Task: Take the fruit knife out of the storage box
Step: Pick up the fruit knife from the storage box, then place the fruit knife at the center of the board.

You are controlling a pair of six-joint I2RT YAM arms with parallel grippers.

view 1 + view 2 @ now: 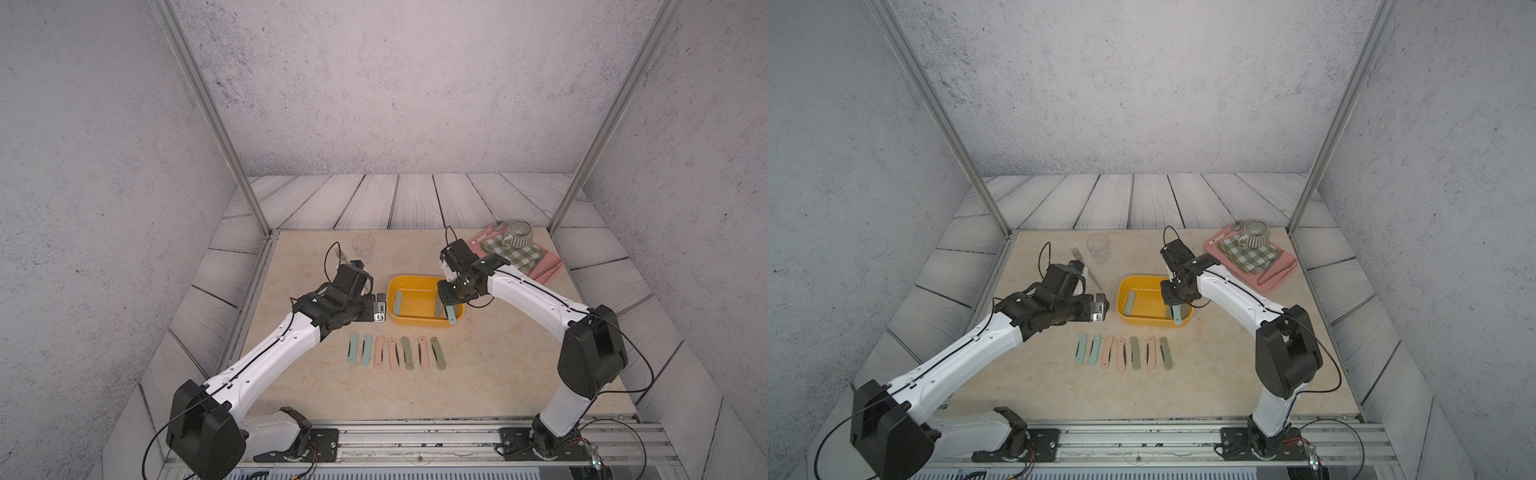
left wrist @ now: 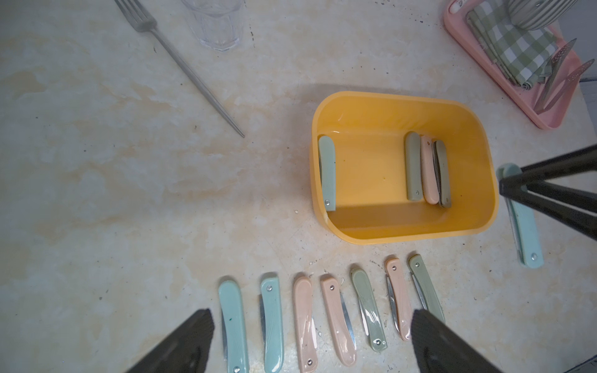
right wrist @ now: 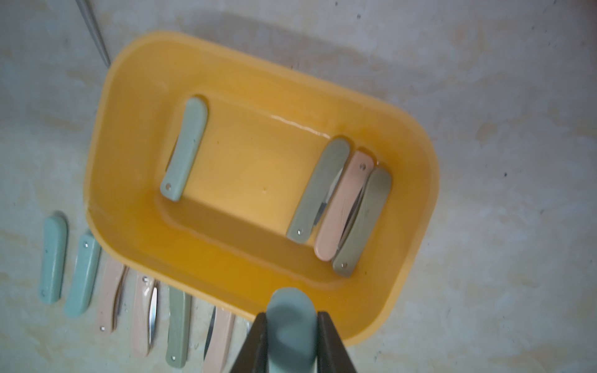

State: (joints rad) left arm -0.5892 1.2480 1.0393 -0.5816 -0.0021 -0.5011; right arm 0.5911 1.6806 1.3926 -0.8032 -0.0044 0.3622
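right pincer [image 3: 292,316] clamps a fruit knife [image 2: 525,226] near the storage box [image 2: 403,98] rim, left pincer [image 1: 381,308] gapes empty; next, probably set it beside the box.

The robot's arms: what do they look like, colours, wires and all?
The left arm and right arm have smooth white shells, bulky black joints and black wrists. A thin black cable runs along each. The left gripper and right gripper each end in two flat, tapering black fingers.
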